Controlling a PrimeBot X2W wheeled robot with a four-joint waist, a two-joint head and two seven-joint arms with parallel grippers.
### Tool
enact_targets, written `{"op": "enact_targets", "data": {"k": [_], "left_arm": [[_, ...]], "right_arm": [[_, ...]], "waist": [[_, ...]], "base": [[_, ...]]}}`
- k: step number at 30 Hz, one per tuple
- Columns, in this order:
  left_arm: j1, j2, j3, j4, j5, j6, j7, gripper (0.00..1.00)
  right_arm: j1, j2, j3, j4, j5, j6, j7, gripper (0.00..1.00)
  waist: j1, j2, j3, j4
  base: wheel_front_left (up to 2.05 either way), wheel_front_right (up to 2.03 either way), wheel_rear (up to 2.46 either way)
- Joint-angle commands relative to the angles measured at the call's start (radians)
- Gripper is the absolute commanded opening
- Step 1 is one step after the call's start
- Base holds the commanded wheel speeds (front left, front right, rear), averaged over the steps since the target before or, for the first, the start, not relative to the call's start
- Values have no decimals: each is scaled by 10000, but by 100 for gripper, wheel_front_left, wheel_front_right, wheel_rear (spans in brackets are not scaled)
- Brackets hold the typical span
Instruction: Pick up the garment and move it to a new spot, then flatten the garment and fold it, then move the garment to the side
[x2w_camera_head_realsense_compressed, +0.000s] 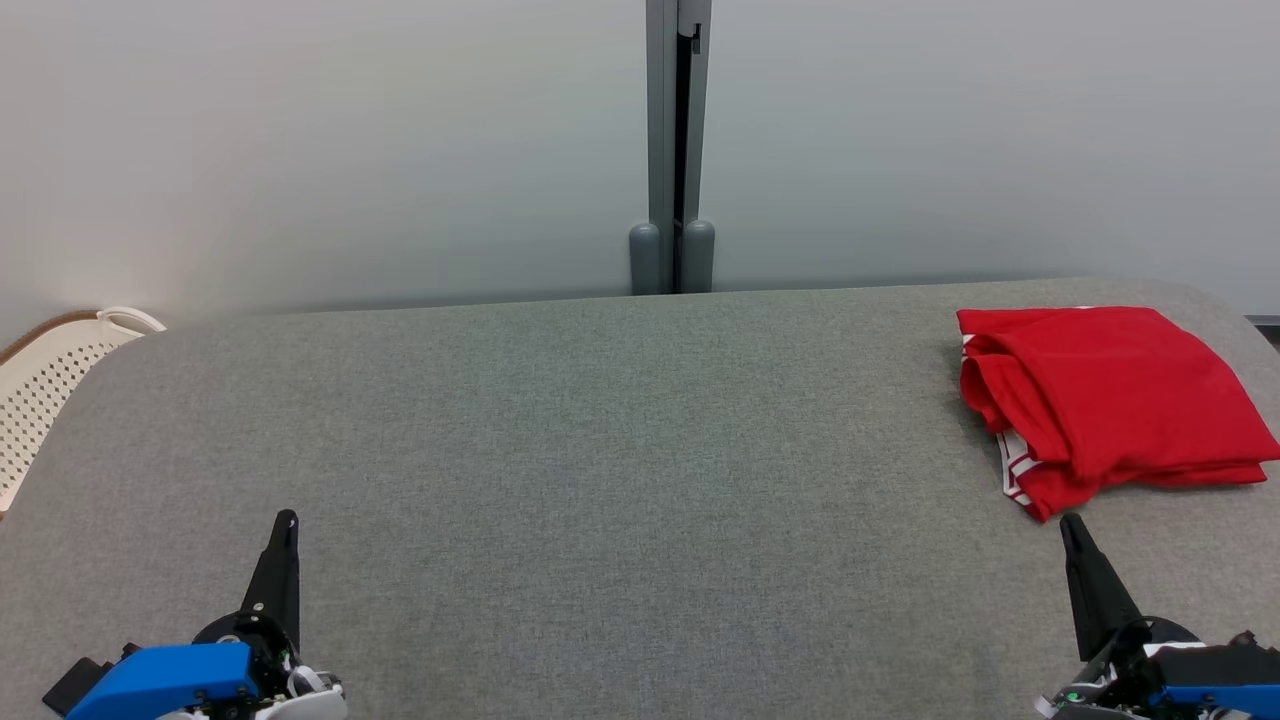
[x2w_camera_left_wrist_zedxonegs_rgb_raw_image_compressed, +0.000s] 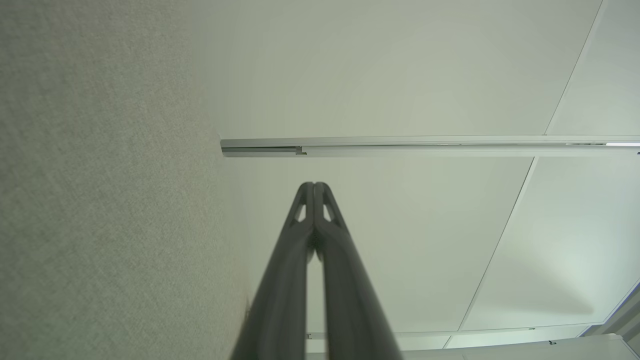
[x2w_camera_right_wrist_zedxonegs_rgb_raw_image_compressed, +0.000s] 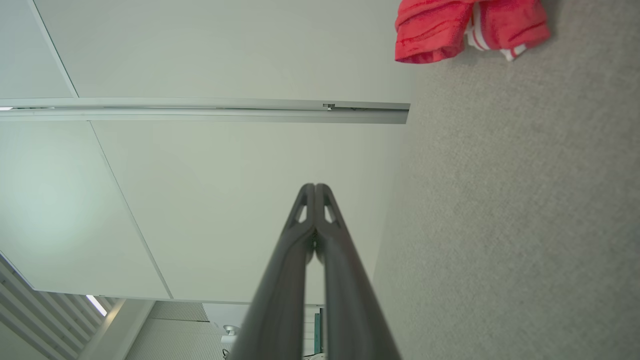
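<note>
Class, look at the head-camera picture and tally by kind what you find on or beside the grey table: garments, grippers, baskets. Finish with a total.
red garment: 1
grippers: 2, the left gripper and the right gripper
white perforated basket: 1
total: 4

no readable text, labels or numbers anywhere

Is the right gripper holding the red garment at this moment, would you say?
No, the right gripper is shut on nothing, and the folded red garment lies apart from it on the grey table.
</note>
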Motion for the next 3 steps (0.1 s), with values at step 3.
{"op": "enact_targets", "data": {"k": [3], "left_arm": [[-132, -13, 28, 10, 45, -29, 45, 0]], "right_arm": [[-151, 21, -26, 14, -11, 4, 38, 0]], "waist": [[0, -1, 0, 0]], "base": [[0, 0, 0]]}}
